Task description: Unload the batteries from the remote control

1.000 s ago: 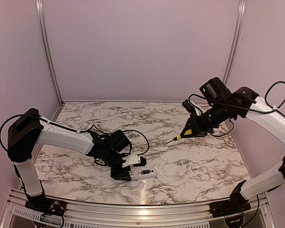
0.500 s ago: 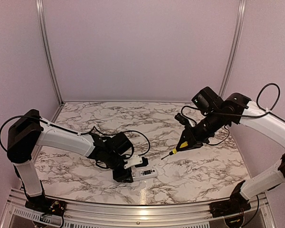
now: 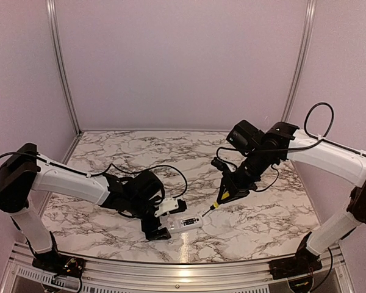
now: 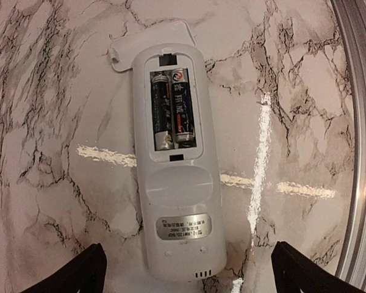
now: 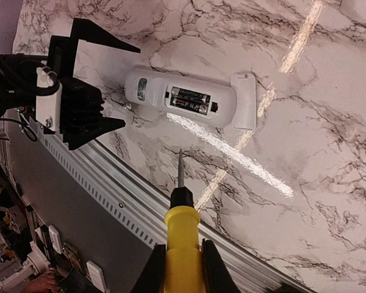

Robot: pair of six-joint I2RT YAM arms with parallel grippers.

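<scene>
Batteries (image 4: 172, 110), two side by side, sit in the open compartment of the remote control (image 4: 180, 201), flat on the marble counter (image 4: 293, 91) near its front edge. Left jaws stand wide apart at its end; right jaws clamp a yellow-handled screwdriver (image 5: 182, 244) nearby.

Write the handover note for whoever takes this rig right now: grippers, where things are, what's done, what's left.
Left gripper: open, fingers either side of one end of the remote control, not gripping it.
Right gripper: shut on the yellow-handled screwdriver, tip aimed at the remote control, short of it.
The remote control lies flat on the table, compartment up; the cover lies against its other end.
Done: cover off.
Left: both batteries sit in the compartment; get them out.
</scene>
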